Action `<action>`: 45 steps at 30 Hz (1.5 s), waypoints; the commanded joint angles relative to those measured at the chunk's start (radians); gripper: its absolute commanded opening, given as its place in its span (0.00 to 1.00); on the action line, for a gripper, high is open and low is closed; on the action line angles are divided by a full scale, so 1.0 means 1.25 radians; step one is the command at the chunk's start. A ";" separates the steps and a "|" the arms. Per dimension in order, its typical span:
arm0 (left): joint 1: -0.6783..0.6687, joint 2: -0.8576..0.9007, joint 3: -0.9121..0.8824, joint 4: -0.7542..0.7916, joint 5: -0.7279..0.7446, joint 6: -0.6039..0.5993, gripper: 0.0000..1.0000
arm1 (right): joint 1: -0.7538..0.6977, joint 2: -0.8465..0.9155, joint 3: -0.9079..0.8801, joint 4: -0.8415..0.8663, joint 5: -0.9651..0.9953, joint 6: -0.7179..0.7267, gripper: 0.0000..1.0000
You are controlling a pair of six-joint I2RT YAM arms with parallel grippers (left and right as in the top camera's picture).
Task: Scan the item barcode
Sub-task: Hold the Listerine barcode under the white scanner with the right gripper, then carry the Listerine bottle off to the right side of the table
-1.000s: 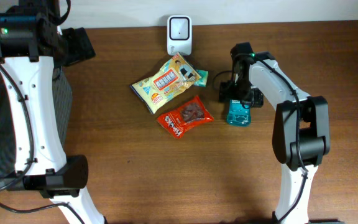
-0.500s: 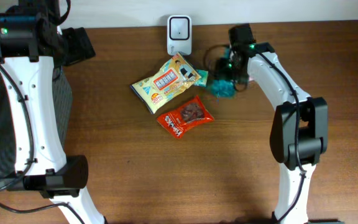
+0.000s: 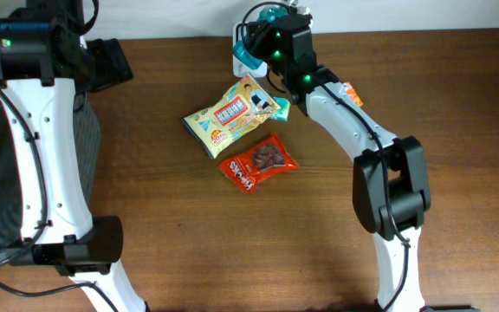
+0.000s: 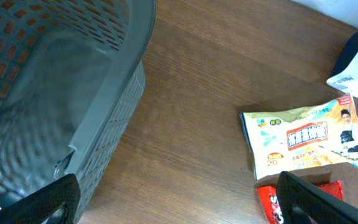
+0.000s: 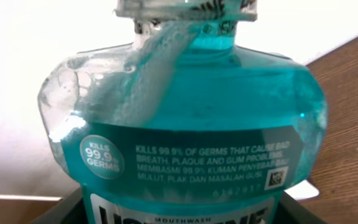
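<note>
A teal mouthwash bottle [image 3: 267, 15] is held up at the back of the table, right in front of the white scanner [image 3: 242, 60]. My right gripper [image 3: 274, 36] is shut on the bottle. In the right wrist view the bottle [image 5: 185, 118] fills the frame, foamy at the neck, its label and a small square code facing the camera, with the fingers [image 5: 73, 208] at its lower sides. My left gripper [image 4: 179, 202] is open and empty over bare wood beside the basket [image 4: 55, 93].
A yellow snack bag [image 3: 232, 115] and a red snack bag [image 3: 258, 162] lie mid-table below the scanner, with a small teal packet [image 3: 282, 109] tucked under the yellow one. The dark mesh basket [image 3: 85, 130] stands at the left edge.
The right gripper closed on the mouthwash bottle, lifted it off the table right of the snacks and carried it up and left to the scanner. The left arm has not moved.
</note>
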 commanded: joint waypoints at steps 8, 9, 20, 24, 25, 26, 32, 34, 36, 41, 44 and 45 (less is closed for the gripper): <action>0.002 -0.015 0.001 0.001 0.000 0.004 0.99 | 0.015 0.084 0.082 0.050 0.021 0.151 0.52; 0.002 -0.015 0.001 0.001 0.000 0.004 0.99 | 0.014 0.084 0.082 0.070 0.022 0.150 0.52; 0.002 -0.015 0.001 0.001 0.000 0.004 0.99 | 0.014 0.086 0.097 0.074 0.069 -0.090 0.44; 0.002 -0.015 0.001 0.001 0.000 0.004 0.99 | 0.014 0.086 0.150 0.073 0.085 -0.342 0.45; 0.002 -0.015 0.001 0.001 0.000 0.004 0.99 | 0.014 0.086 0.150 0.062 0.112 -0.407 0.49; 0.002 -0.015 0.001 0.001 0.000 0.004 0.99 | 0.014 0.086 0.150 0.037 0.114 -0.434 0.49; 0.002 -0.015 0.001 0.001 0.000 0.004 0.99 | 0.016 0.090 0.150 -0.016 0.114 -0.437 0.45; 0.002 -0.015 0.001 0.001 0.000 0.004 0.99 | 0.016 0.103 0.150 -0.035 0.110 -0.414 0.45; 0.002 -0.015 0.001 0.001 0.000 0.004 0.99 | 0.017 0.121 0.150 -0.025 0.070 -0.407 0.48; 0.002 -0.015 0.001 0.001 0.000 0.004 0.99 | 0.016 0.123 0.150 -0.009 0.063 -0.407 0.48; 0.002 -0.015 0.001 0.001 0.000 0.004 0.99 | 0.007 0.101 0.156 -0.010 0.063 -0.407 0.48; 0.002 -0.015 0.001 0.001 0.000 0.004 0.99 | -0.009 0.072 0.160 -0.022 0.063 -0.407 0.49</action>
